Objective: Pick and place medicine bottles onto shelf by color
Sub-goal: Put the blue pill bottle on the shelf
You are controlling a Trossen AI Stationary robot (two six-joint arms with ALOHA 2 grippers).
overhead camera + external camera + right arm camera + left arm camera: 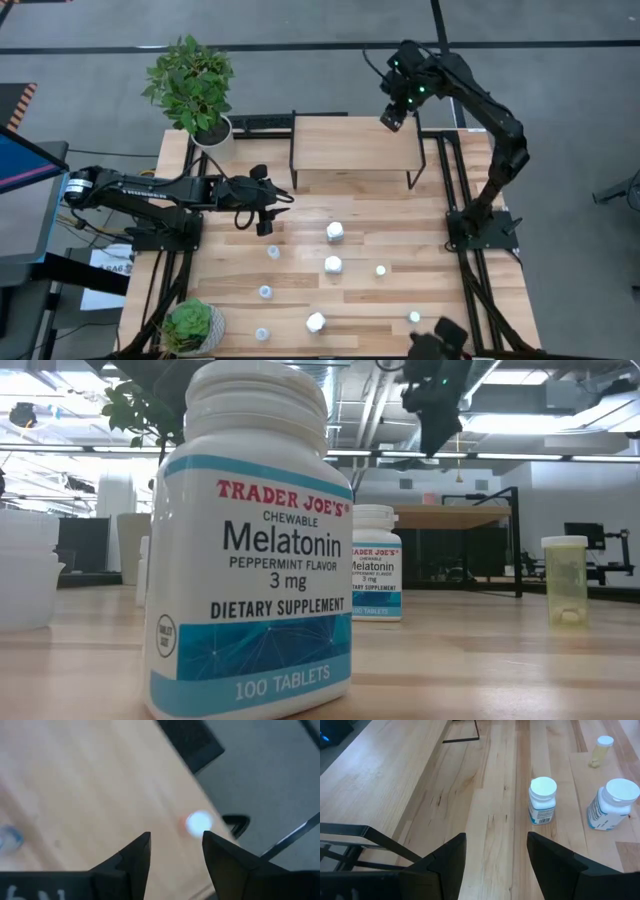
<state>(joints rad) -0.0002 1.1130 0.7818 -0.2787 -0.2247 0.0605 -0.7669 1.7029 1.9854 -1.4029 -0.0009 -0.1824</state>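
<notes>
The right gripper (392, 117) hangs above the right end of the shelf (350, 145), near its back corner, with its fingers (131, 857) spread apart and nothing between them; in the right wrist view a small blurred bottle with a white cap (199, 822) stands on the shelf board just past the fingertips, close to the board's edge, apart from both fingers. The left gripper (270, 213) is stretched out well above the worktop (400, 225) in front of the shelf's left leg, released and empty, its fingers (447, 862) wide apart. Ahead of it in the left wrist view stand two chunky white bottles, the nearer one (542, 800) upright and a little beyond the fingertips, the other (612, 803) just beside it, with a small yellowish bottle (601, 750) farther off. From above, the remaining medicine bottles are scattered over the front half of the worktop: white ones (335, 232) in the middle, small pale ones (273, 252) to the left, greenish-capped ones (381, 270) to the right, all well apart from the shelf.
</notes>
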